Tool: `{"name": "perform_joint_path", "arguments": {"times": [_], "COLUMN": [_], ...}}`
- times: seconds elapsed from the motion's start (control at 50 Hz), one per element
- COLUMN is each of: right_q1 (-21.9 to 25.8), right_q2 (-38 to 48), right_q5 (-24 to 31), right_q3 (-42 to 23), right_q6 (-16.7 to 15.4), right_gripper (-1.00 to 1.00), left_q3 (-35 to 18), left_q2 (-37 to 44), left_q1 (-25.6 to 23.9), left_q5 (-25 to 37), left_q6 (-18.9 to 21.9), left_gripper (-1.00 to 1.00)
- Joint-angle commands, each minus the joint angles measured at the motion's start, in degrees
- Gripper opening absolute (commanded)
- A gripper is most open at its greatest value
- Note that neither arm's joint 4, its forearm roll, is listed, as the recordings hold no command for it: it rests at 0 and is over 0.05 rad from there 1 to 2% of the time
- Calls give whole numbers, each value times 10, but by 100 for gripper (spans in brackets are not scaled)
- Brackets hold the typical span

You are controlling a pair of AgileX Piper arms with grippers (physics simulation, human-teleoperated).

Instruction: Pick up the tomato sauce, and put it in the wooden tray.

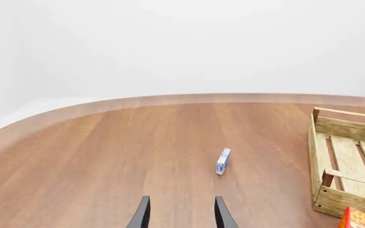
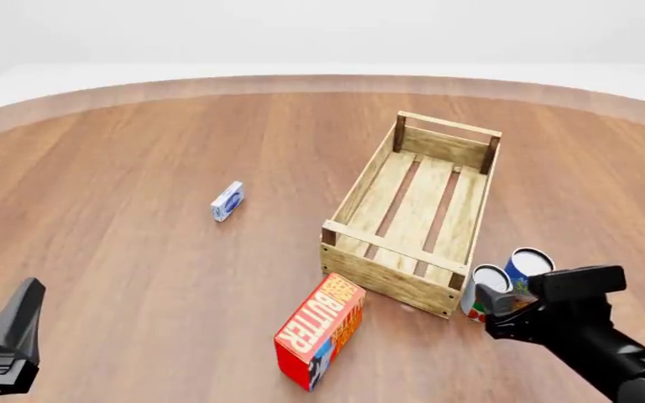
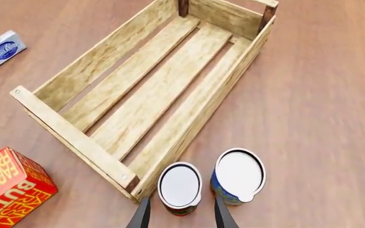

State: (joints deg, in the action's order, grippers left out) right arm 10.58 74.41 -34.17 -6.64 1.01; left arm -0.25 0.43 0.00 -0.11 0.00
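The tomato sauce (image 3: pixel 179 186) is a small can with a silvery-white top, standing upright just outside the near right corner of the wooden tray (image 3: pixel 110 76). My right gripper (image 3: pixel 181 216) is open, one finger on each side of the can, not closed on it. From the front, the tomato sauce (image 2: pixel 487 280) stands beside the wooden tray (image 2: pixel 412 210), with the right gripper (image 2: pixel 495 304) right in front of it. My left gripper (image 1: pixel 181 214) is open and empty, low over bare table at the near left (image 2: pixel 14 323).
A blue-and-yellow can (image 3: pixel 238 175) touches or nearly touches the tomato sauce on its outer side. A red butter box (image 2: pixel 320 332) lies in front of the tray's near left corner. A small blue-and-white box (image 2: pixel 228 201) sits left of the tray.
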Motion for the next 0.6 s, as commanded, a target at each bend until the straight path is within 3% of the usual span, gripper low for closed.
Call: {"name": "perform_joint_path", "arguments": {"times": [0.02, 0.6], "right_q1": [2, 2], "right_q2": [35, 99], "right_q5": [-30, -88], "right_q3": [0, 6], "right_q6": [4, 12], "right_gripper": [100, 100], "left_q3": [0, 0], "left_q2": [0, 0], "left_q1": [0, 0], "left_q5": [0, 0], "left_q6": [0, 0], "left_gripper": [100, 100]}}
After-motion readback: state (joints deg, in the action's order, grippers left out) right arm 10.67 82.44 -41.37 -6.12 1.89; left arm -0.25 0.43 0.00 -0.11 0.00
